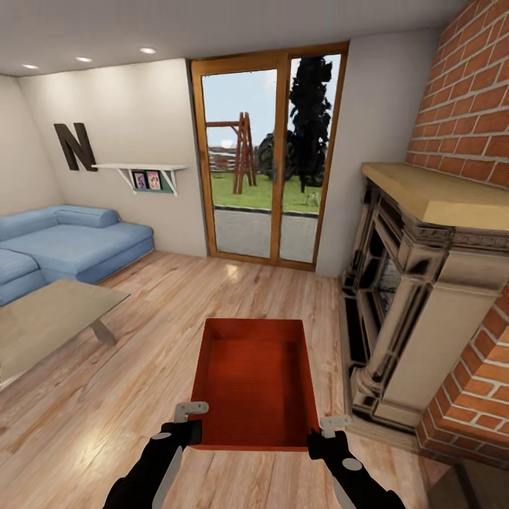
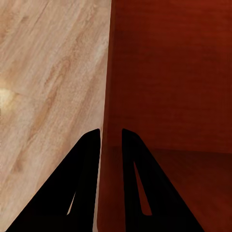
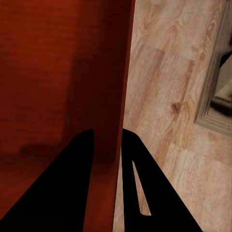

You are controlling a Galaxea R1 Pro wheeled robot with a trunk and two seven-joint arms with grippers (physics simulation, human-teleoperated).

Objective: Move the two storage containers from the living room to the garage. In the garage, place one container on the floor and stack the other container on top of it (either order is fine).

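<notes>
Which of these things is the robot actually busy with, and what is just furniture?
Busy with: orange-red bin, gripped by left gripper and right gripper on its side walls.

Just there: blue sofa, coffee table, fireplace, glass doors, wall shelf.

A single dark capital letter "N" [image 1: 75, 145] is mounted on the pale wall [image 1: 127, 113], above the blue sofa [image 1: 67, 244] and just beside the end of a white shelf [image 1: 145, 170]. Two small pictures [image 1: 146, 180] stand under that shelf; any writing on them is too small to read.
</notes>
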